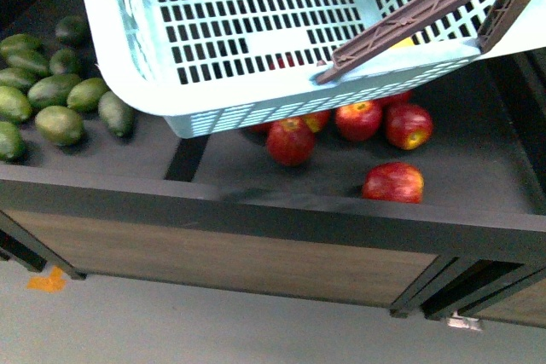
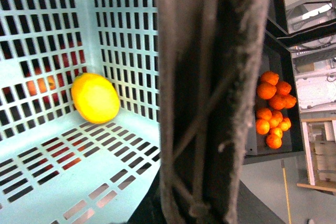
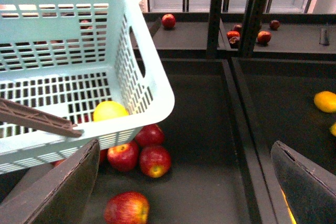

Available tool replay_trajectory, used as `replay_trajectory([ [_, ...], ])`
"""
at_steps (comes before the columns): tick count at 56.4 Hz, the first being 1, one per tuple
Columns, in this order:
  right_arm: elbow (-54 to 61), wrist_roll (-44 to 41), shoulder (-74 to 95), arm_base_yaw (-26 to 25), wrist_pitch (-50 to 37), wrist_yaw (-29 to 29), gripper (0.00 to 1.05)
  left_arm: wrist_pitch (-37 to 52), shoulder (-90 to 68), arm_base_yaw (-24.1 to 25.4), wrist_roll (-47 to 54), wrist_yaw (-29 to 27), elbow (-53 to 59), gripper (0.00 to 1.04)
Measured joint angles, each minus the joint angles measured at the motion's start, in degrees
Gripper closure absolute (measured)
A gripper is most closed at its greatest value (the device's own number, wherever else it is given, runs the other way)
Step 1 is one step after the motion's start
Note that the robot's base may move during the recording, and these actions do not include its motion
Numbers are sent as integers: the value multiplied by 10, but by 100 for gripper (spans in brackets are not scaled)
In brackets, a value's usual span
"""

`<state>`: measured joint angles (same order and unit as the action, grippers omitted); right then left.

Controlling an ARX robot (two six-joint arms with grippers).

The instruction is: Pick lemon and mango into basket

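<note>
The pale mint-blue basket (image 1: 128, 83) hangs tilted above the dark shelf. Its brown handle (image 2: 210, 98) fills the middle of the left wrist view, and my left gripper (image 2: 202, 211) is shut on it, its fingers mostly hidden. The lemon (image 2: 95, 98) lies inside the basket (image 2: 126, 129) against a slotted wall. In the right wrist view the lemon (image 3: 109, 111) sits near the basket's low corner (image 3: 157, 87). My right gripper (image 3: 181, 187) is open over the shelf beside the basket, holding nothing. A yellow fruit (image 3: 325, 100) lies off to one side; I cannot tell whether it is the mango.
Red apples (image 1: 290, 141) lie on the shelf under and in front of the basket, one alone (image 1: 393, 182) near the front edge. Green fruit (image 1: 60, 124) are piled in the left bin. Oranges (image 2: 273, 108) fill another bin. A dark divider (image 3: 239, 124) separates the bins.
</note>
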<state>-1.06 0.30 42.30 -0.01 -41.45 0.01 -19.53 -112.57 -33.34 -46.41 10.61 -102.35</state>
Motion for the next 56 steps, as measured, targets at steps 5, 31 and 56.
replay_trajectory([
  [5, 0, 0, -1, 0, 0, 0, 9, 0, 0, 4, -1, -2, 2, 99],
  [31, 0, -1, 0, 0, 1, 0, 9, 0, 0, 4, 1, 0, 2, 99],
  [56, 0, -1, 0, 0, 2, -1, 9, 0, 0, 5, 1, 0, 2, 99],
])
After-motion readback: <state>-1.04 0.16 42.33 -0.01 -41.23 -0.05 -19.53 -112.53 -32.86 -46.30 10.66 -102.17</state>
